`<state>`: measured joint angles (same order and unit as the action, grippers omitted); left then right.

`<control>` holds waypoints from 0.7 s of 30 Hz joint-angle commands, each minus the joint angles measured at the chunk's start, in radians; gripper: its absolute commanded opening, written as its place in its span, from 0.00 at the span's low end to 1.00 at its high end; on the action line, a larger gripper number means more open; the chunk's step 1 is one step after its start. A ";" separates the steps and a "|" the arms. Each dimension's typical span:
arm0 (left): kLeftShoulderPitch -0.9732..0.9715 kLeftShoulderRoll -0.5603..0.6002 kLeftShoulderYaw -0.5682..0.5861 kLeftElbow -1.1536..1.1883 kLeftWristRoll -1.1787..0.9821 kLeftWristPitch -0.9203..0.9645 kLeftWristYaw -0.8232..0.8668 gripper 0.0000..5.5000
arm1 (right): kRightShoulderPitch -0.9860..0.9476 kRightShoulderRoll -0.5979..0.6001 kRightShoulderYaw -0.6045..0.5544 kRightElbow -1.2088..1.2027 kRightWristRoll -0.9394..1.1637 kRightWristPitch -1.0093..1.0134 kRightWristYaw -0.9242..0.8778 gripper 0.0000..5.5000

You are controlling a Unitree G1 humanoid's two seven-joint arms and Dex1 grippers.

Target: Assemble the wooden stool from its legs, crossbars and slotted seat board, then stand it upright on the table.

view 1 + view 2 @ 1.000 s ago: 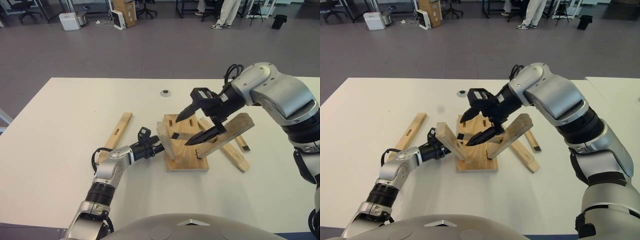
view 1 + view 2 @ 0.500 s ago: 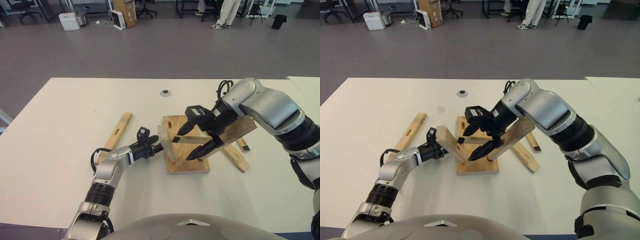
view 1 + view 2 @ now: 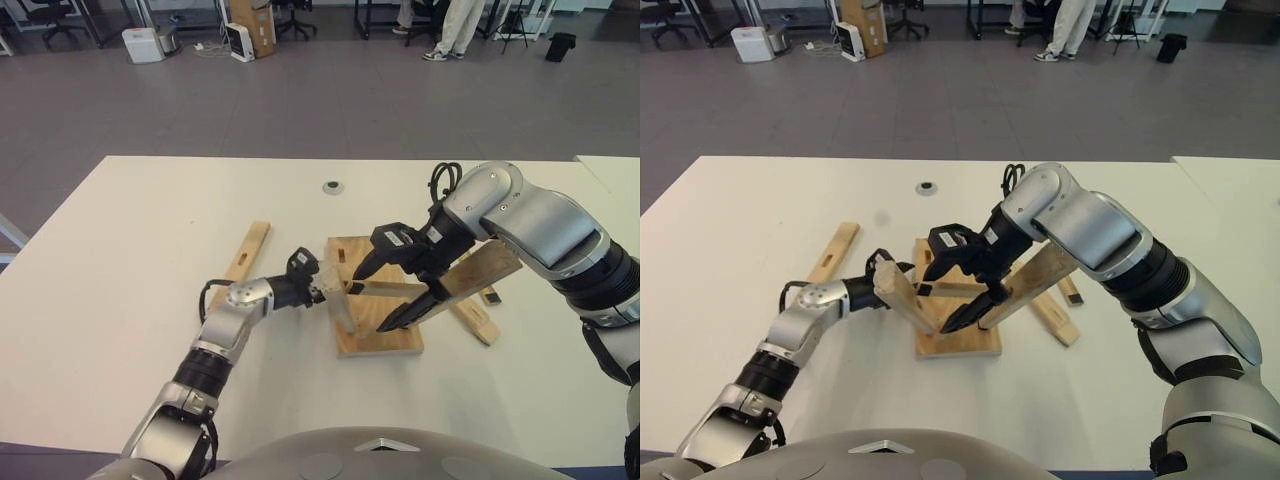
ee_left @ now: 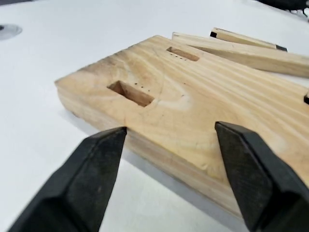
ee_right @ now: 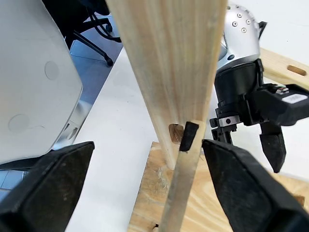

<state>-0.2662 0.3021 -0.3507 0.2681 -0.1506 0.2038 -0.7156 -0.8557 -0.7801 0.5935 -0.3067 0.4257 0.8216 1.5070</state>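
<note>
Now two legs (image 3: 338,302) lean on the seat board (image 3: 388,344); a crossbar (image 3: 388,289) sits between them; left gripper (image 4: 169,133) part open and right gripper (image 3: 371,300) spread wide.

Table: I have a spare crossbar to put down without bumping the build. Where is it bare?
Bare: the wide stretch of table left of the loose slotted piece, and the near strip in front of the seat board. Crowded: over the seat board, where the left gripper, right gripper and standing legs meet, and the loose sticks right of it.
</note>
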 commanded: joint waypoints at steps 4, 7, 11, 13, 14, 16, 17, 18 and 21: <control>0.018 0.152 -0.249 0.265 0.394 -0.066 0.104 0.61 | 0.035 -0.028 -0.004 -0.068 0.005 -0.002 0.009 0.75; 0.017 0.157 -0.261 0.282 0.398 -0.082 0.114 0.61 | 0.059 -0.053 -0.007 -0.113 0.027 -0.008 0.033 0.75; 0.017 0.157 -0.269 0.294 0.390 -0.090 0.122 0.61 | 0.071 -0.063 -0.006 -0.131 0.028 -0.012 0.037 0.75; 0.019 0.152 -0.274 0.296 0.385 -0.091 0.124 0.61 | 0.079 -0.061 0.000 -0.123 0.016 -0.013 0.024 0.75; 0.021 0.150 -0.276 0.295 0.380 -0.091 0.124 0.61 | 0.078 -0.056 0.002 -0.109 0.007 -0.018 0.017 0.75; 0.030 0.152 -0.277 0.287 0.374 -0.092 0.121 0.61 | 0.060 -0.043 -0.008 -0.077 -0.011 -0.025 -0.004 0.75; 0.030 0.154 -0.279 0.287 0.371 -0.095 0.114 0.61 | 0.046 -0.037 -0.019 -0.064 -0.016 -0.025 -0.015 0.75; 0.028 0.156 -0.279 0.287 0.369 -0.100 0.106 0.61 | 0.029 -0.030 -0.032 -0.050 -0.019 -0.025 -0.025 0.75; 0.014 0.155 -0.274 0.292 0.361 -0.105 0.094 0.61 | -0.039 -0.013 -0.077 0.003 -0.021 -0.033 -0.037 0.75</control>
<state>-0.3858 0.3674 -0.5277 0.3562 0.0523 -0.0146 -0.5802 -0.8121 -0.8102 0.5780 -0.3528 0.4244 0.8103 1.4889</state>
